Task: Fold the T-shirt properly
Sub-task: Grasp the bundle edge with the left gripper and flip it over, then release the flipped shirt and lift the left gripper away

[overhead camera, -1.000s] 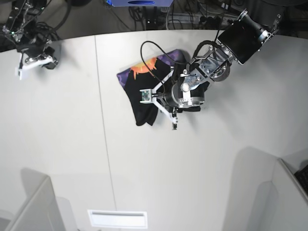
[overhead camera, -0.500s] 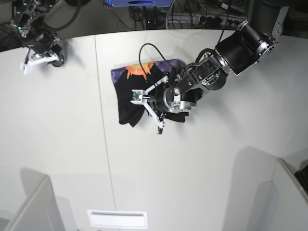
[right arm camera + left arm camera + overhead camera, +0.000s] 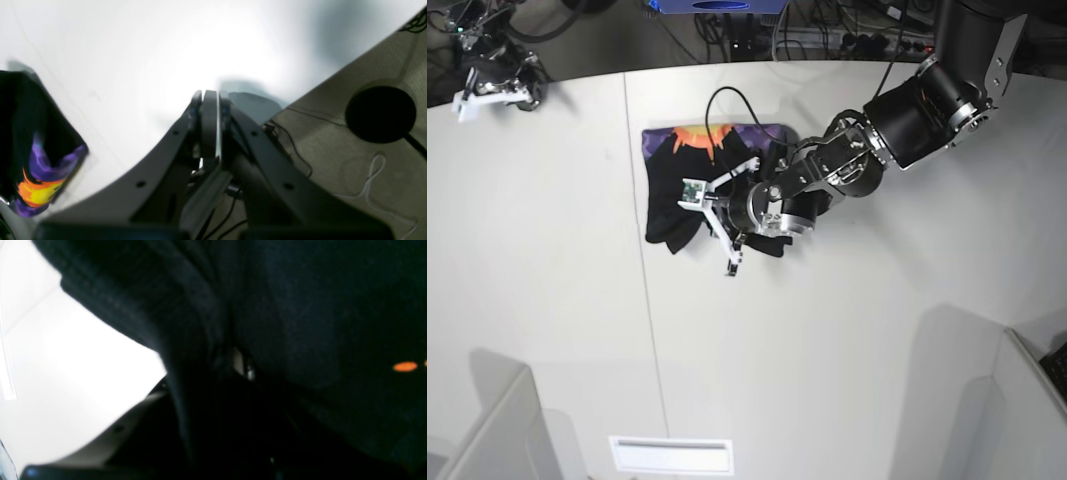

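T-shirt point(image 3: 677, 190), black with an orange-and-purple print showing along its far edge, lies bunched toward twelve o'clock on the white table point(image 3: 547, 300), just to the three o'clock side of the table's seam. The left gripper point(image 3: 727, 225) sits over the middle of the cloth's six o'clock edge with black fabric gathered at it; its wrist view is almost filled by dark folds pressed close to the lens, so the jaws stand narrow and appear closed on a layer of the T-shirt, most likely to carry that side across toward nine o'clock as a fold. The exact pinch point is hidden by the cloth itself. The right gripper point(image 3: 492, 92) waits far off at the ten o'clock corner of the table, well apart from the garment, its fingers point(image 3: 209, 126) pressed flat together and holding nothing; kept there, it probably stays out of the working arm's way. From its wrist view a corner of the print shows at nine o'clock. The folding looks partway done: the shirt is compact but rumpled, with a loose black flap hanging toward six o'clock.
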### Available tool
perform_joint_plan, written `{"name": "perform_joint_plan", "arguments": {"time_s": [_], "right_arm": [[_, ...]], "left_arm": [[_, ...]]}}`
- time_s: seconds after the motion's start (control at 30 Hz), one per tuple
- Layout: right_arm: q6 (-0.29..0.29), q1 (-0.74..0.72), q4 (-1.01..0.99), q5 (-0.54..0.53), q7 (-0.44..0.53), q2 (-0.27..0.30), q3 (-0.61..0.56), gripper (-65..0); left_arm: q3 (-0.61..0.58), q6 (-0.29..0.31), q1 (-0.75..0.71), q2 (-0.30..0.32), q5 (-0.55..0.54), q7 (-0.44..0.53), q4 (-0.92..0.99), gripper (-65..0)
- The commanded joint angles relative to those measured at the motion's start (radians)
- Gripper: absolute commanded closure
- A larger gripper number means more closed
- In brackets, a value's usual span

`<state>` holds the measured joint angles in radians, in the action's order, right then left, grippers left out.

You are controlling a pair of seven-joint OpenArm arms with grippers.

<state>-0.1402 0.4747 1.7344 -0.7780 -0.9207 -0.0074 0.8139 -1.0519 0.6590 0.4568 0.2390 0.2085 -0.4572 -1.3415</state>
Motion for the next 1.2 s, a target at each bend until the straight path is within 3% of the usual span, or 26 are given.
{"name": "perform_joint_plan", "arguments": {"time_s": [0.0, 0.63, 0.77, 0.9, 1.0, 1.17], "right_arm": [[-0.009, 0.002, 0.019, -0.008, 0.013, 0.011, 0.005, 0.0], [-0.009, -0.031, 0.019, -0.008, 0.013, 0.013, -0.075, 0.0], [-0.009, -0.035, 0.019, -0.008, 0.013, 0.013, -0.077, 0.0], [-0.009, -0.04, 0.017, -0.008, 0.012, 0.013, -0.077, 0.0], [-0.009, -0.04, 0.017, -0.008, 0.012, 0.014, -0.077, 0.0], [-0.009, -0.04, 0.017, -0.008, 0.01, 0.014, -0.077, 0.0]], "left_arm": [[-0.017, 0.039, -0.006, 0.004, -0.016, -0.015, 0.012, 0.0], [-0.006, 0.039, 0.046, 0.003, -0.017, -0.022, 0.006, -1.0], [-0.006, 0.039, 0.061, 0.003, -0.017, -0.022, 0.006, -28.8], [-0.004, 0.039, 0.073, 0.0, -0.019, -0.019, 0.006, -48.5], [0.023, 0.039, 0.09, -0.025, -0.019, -0.022, 0.006, -55.1], [0.149, 0.039, 0.101, -0.065, -0.019, -0.022, 0.004, -56.1]]}}
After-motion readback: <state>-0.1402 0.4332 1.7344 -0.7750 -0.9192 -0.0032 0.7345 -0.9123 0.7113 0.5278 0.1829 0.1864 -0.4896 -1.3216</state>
